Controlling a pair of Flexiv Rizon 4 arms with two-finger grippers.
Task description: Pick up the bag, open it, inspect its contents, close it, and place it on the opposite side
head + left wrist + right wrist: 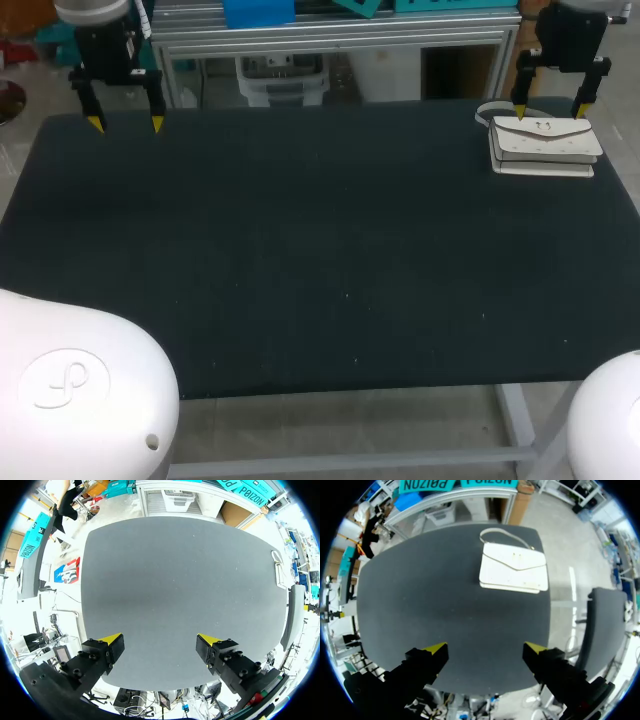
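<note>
**Bag untouched at the right far corner, both grippers empty**

Head view: nearest the camera are my two white arm housings [75, 385], low at either corner. Beyond them lies the dark table [300, 260]. The bag [545, 145], a cream envelope-style purse, lies flat near the table's far right corner. Its strap [490, 108] curls off its far left side. The right gripper [549, 108] hangs over the bag's far edge, fingers spread about as wide as the bag and holding nothing. I cannot tell from here whether its tips touch the bag. The left gripper [126, 123] hangs over the far left corner, equally spread and empty.

Left wrist view: the left gripper [161, 641] shows both yellow tips well apart, with only bare table [175, 580] between and ahead of them. A pale loop at the table's distant edge is probably the strap [278, 570].

Right wrist view: the right gripper [486, 647] stands wide open. The bag [512, 567] lies ahead of its fingers, not between them, with the pointed flap [517, 560] facing up and the strap [505, 534] looped beyond.

The bag looks light, with a fairly stiff body and a smooth, possibly slippery skin, while the strap looks limp. The surest hold is likely across the body's two long edges. The flap's point should suit a pinch from the other gripper for opening.
</note>
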